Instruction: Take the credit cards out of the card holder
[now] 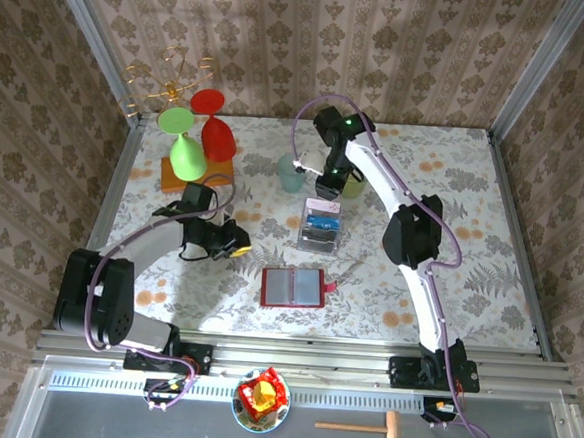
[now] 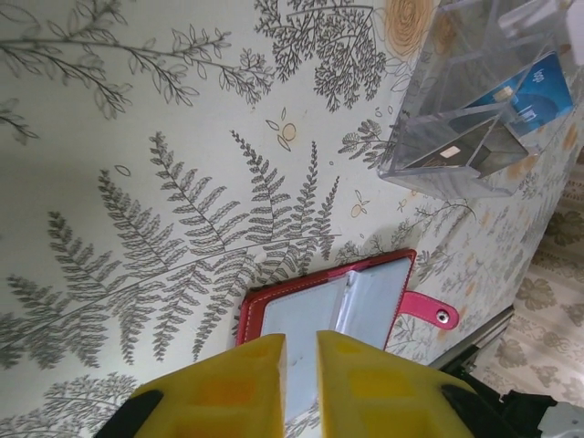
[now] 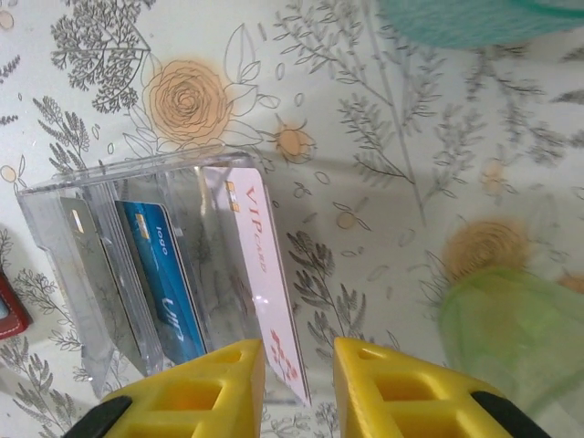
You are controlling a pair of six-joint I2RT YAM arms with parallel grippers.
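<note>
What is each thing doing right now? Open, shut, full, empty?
card holder: lying open, pockets look empty.
clear box: holding the dark card, blue card and pink card, all upright.
left gripper: jaws slightly apart, holding nothing.
right gripper: jaws apart above the pink card.

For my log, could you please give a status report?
Left gripper empty; right gripper open above pink card in clear box. Card holder lies open. Nothing blocking.

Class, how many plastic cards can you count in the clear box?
3. All stand in the clear box: dark card at one end, blue card in the middle, pink card at the other end. More may hide in the card holder.
</note>
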